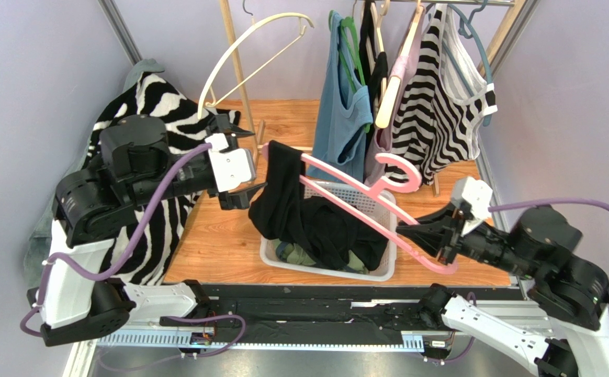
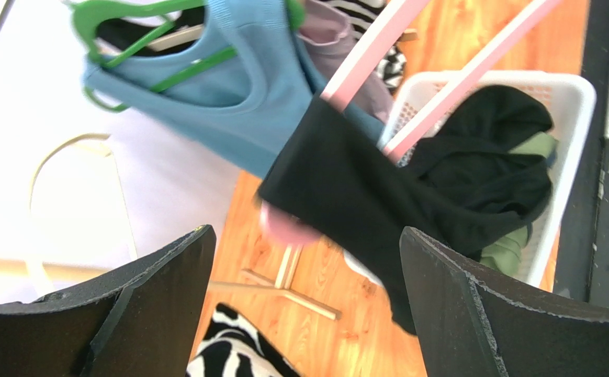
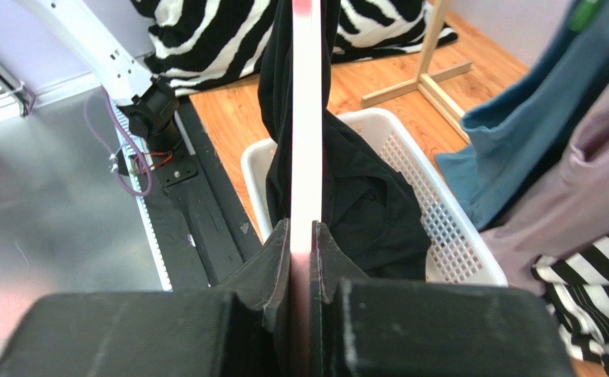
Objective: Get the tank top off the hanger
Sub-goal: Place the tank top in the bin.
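The right pincer (image 1: 435,238) pinches one end of the pink hanger (image 1: 345,198). The left pincer (image 1: 243,162) stands spread wide just beside the black tank top (image 1: 282,188), which drapes from the hanger's other end and sags into a white basket (image 1: 319,269) on the wooden surface (image 1: 205,243).

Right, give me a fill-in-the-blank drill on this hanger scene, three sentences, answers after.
1. The right gripper is shut on the ____ hanger.
2. The left gripper is near the garment with its jaws ____.
3. The black tank top droops from that hanger into the ____ laundry basket.

Missing words: pink; open; white
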